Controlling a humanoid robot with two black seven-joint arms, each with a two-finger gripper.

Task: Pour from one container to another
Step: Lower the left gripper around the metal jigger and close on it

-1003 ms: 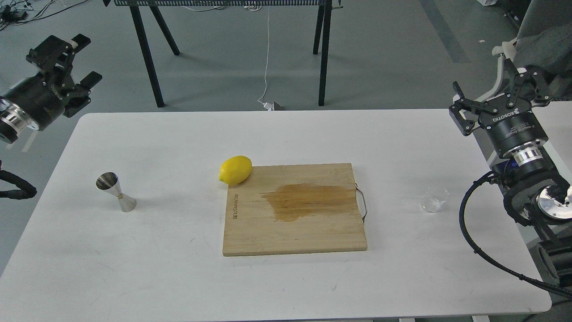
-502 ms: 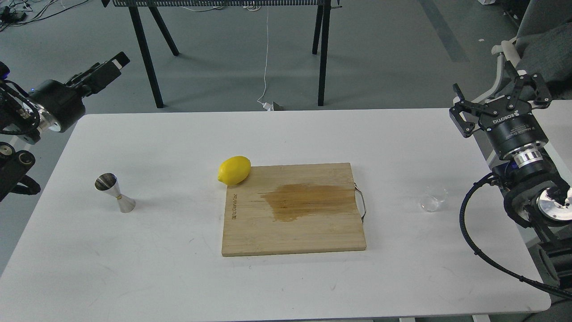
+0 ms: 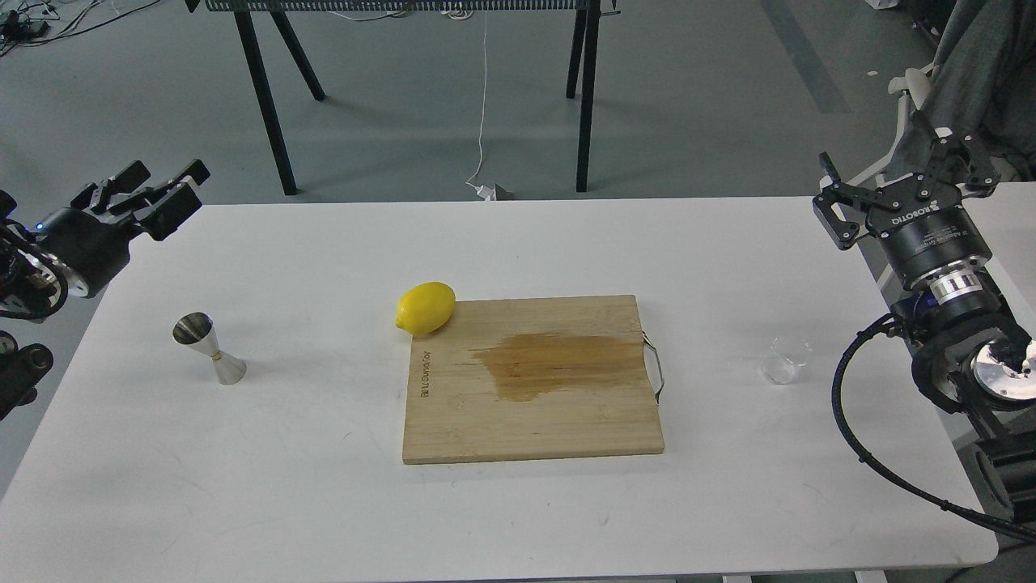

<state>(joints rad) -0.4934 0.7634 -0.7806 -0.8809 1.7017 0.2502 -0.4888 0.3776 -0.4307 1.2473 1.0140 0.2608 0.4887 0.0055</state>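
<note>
Swung lower toward jigger (image 3: pixel 209 348): left gripper (image 3: pixel 154 190), fingers parted, empty. Right gripper (image 3: pixel 906 174) likewise splayed beyond glass cup (image 3: pixel 786 361), seemingly light, slippery, fragile; best held by sidewall.

A single head view looks forward and down from above the near edge of the white table (image 3: pixel 324 502), taking in its whole top; the cutting board (image 3: pixel 530 380) lies just below centre, floor beyond.
</note>
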